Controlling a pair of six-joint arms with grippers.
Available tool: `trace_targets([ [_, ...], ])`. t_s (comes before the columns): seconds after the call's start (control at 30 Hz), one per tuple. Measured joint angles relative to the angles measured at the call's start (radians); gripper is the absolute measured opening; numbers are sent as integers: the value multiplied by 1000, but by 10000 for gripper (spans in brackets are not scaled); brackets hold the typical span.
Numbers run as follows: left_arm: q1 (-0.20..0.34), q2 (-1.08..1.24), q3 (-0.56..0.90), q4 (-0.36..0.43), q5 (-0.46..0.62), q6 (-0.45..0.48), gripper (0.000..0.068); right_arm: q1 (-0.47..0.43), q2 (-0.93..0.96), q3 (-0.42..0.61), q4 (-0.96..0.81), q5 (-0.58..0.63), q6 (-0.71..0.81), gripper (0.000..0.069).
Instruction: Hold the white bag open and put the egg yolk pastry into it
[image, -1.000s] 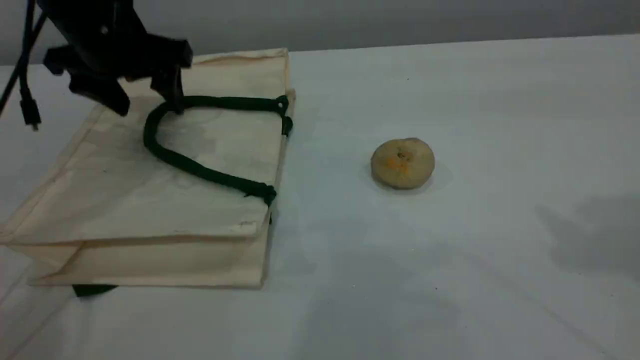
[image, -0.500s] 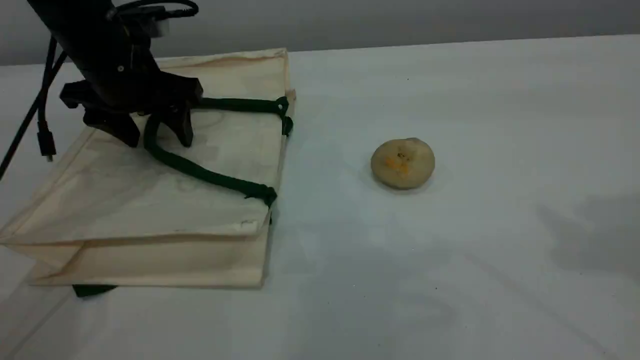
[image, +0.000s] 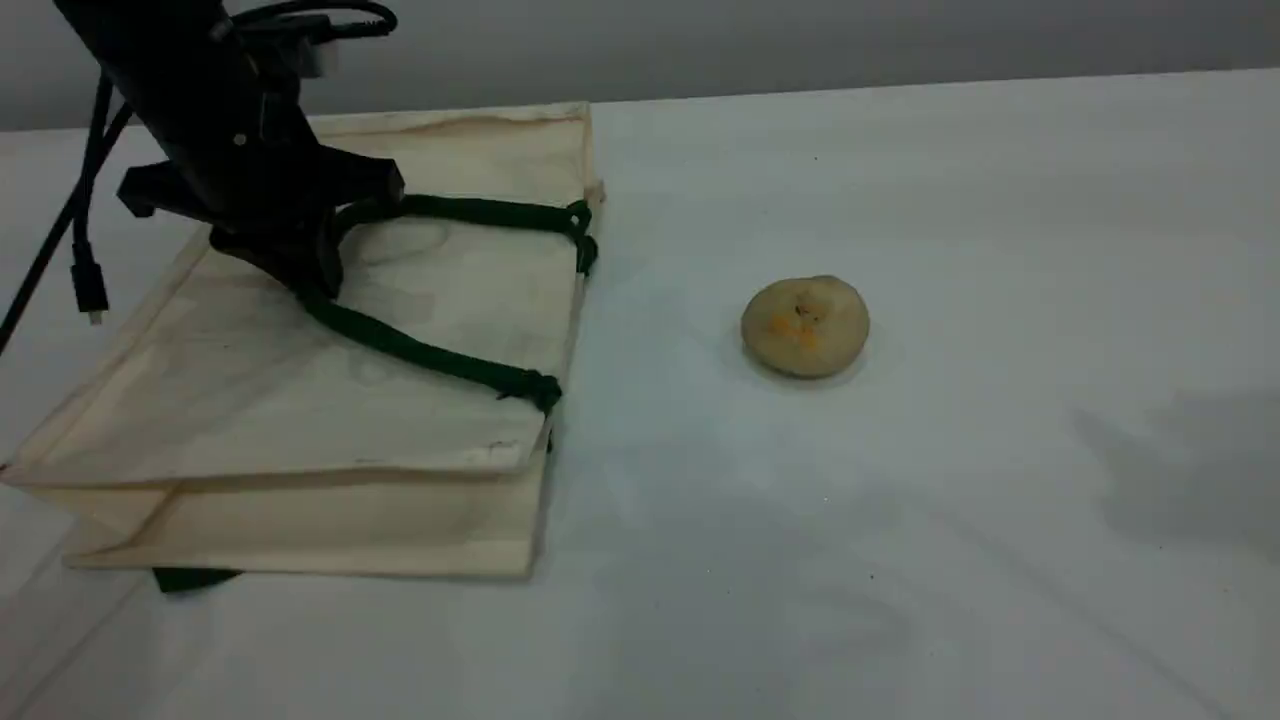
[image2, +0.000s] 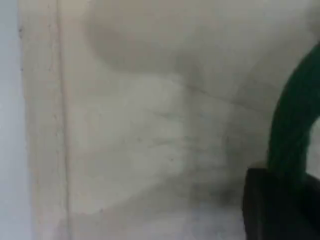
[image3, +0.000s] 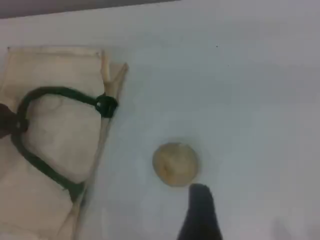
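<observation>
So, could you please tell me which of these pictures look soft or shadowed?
Left wrist view: very blurred, too close to the cream canvas bag and its dark green rope handle. Right wrist view: mildly soft, round tan pastry recognisable. Scene view: sharpest; dim, with a broad shadow at the white table's right edge.

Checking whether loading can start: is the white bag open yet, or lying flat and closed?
Lying flat and closed. The cream canvas bag rests on its side, panels together, mouth unopened; the left gripper is shut on its dark green rope handle.

A pale table (image: 1000, 250) meets a grey wall (image: 800, 40) behind.
</observation>
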Motion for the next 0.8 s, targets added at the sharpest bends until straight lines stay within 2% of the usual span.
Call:
trace_targets([
  [0.27,1,-55,-17,2,94,97,96,0,0,0,0,1,-1,493],
  [0.4,1,-118,-77,3,190,172,96,0,0,0,0,-1,-3,493],
  [0.6,1,-169,-185,0,451,343,96,0,0,0,0,-4,-3,493],
  [0.8,2,-169,-298,-46,680,455,96,0,0,0,-7,-2,-13,493],
])
